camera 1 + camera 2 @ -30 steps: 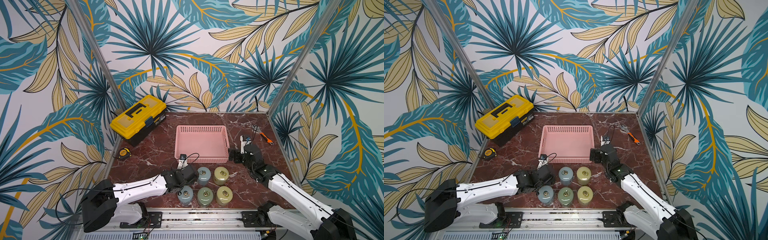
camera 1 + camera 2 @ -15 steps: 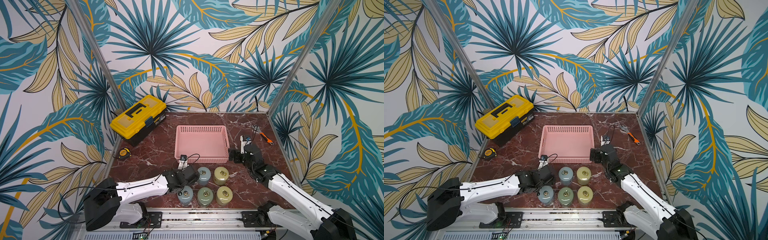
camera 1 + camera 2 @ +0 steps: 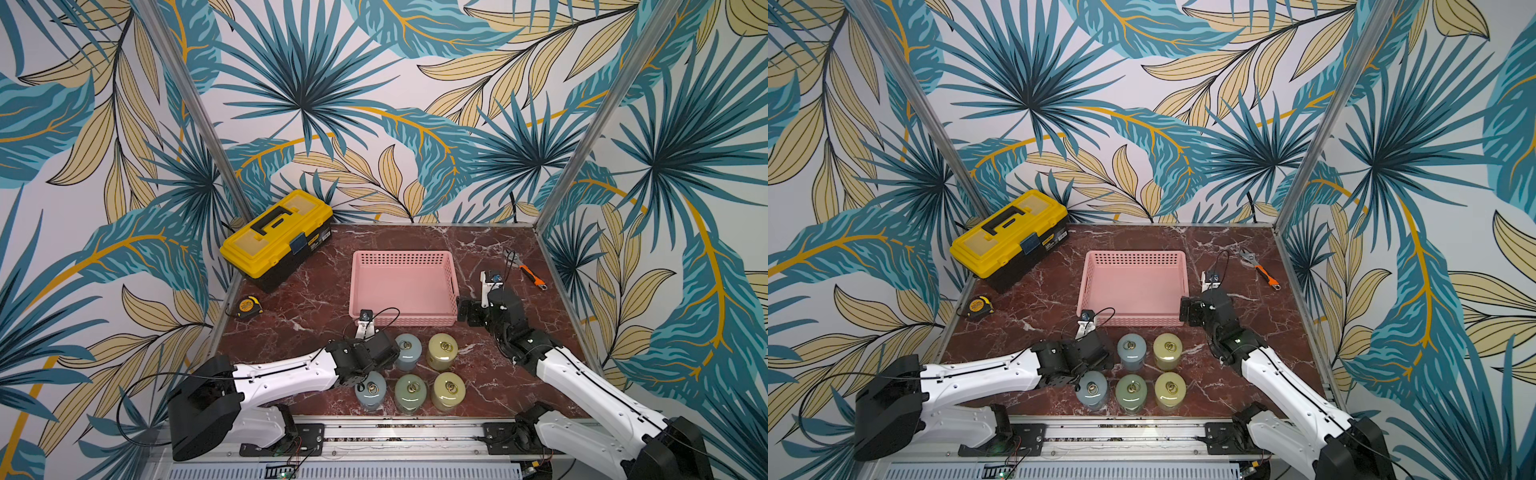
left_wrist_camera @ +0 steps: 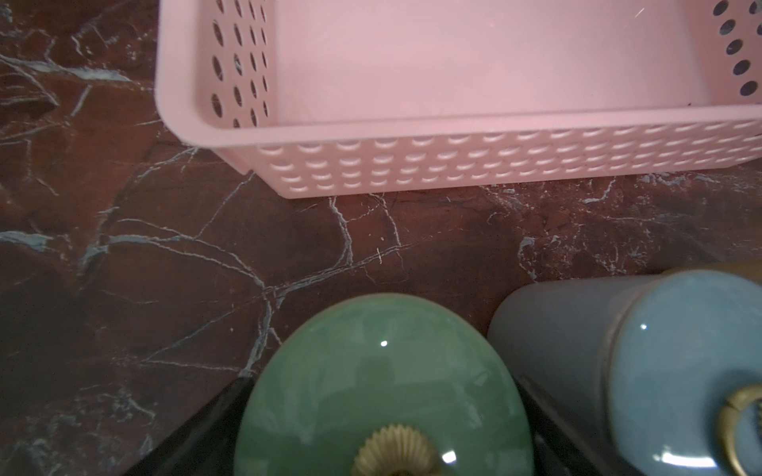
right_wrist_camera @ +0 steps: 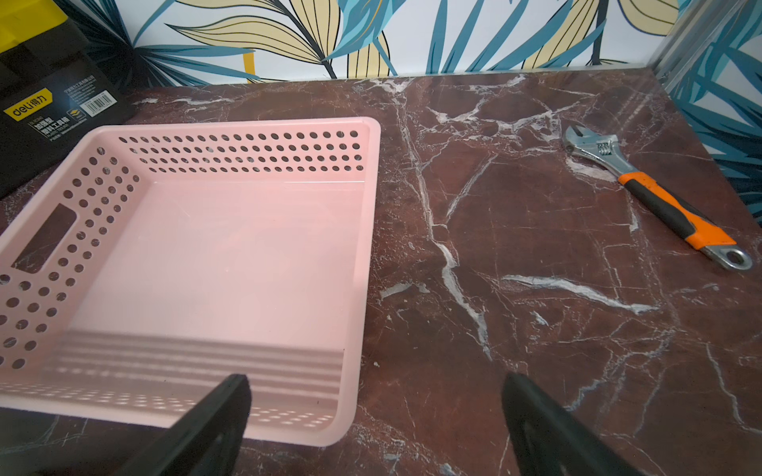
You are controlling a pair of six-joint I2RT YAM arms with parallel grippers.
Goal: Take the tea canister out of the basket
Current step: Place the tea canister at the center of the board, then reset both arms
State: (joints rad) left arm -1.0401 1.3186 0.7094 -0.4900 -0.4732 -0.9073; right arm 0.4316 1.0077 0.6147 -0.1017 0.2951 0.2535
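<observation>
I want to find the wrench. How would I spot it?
Find the pink basket in the middle of the dark red marble table. To the robot's right of it, near the side wall, the wrench lies flat by itself. It is the only tool with a silver head and an orange-and-black handle.

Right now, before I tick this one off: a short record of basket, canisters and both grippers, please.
basket: pink basket, empty, on the table
canisters: five canisters stand in front of the basket in both top views
green canister: sixth, beside them, visible only in the left wrist view
left gripper: straddles the green canister; contact unclear
right gripper: open, empty, at the basket's corner
</observation>
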